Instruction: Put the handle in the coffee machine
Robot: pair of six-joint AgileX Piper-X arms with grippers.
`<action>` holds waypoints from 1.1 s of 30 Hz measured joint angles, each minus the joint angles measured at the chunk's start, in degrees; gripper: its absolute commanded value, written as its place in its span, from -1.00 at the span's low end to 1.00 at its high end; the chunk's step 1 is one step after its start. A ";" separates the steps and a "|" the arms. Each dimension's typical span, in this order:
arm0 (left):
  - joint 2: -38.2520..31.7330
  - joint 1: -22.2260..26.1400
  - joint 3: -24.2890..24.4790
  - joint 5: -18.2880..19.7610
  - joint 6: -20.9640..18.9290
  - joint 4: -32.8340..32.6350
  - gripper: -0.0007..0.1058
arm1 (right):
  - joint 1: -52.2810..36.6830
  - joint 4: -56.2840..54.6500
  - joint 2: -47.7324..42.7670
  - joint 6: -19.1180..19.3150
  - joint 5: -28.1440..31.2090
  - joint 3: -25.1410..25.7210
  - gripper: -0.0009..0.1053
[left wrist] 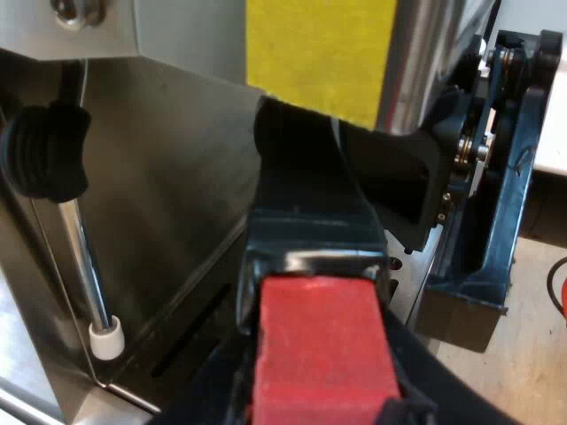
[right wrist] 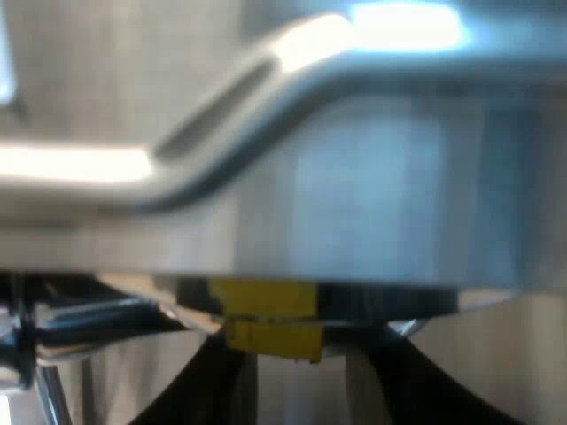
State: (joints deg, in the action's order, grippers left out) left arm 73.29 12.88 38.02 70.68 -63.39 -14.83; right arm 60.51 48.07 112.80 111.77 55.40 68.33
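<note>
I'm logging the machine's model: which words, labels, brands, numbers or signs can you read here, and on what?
None can be read.
The yellow patch on the espresso machine is blank.
The handle bears no marking.
The yellow strip under the machine's edge shows no letters.

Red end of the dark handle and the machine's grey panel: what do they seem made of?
The handle's blocky red end looks like matt plastic or rubber: even colour, no glare. The espresso machine's grey panel looks like brushed steel: fine grain, soft reflections.
</note>
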 measured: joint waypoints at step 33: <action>-2.11 8.89 10.19 15.38 -12.03 5.45 0.06 | -0.22 4.85 0.64 0.72 -0.10 -0.70 -0.45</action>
State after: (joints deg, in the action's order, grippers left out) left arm 71.17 21.77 48.21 86.05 -75.42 -9.38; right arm 60.29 52.92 113.44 112.49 55.30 67.63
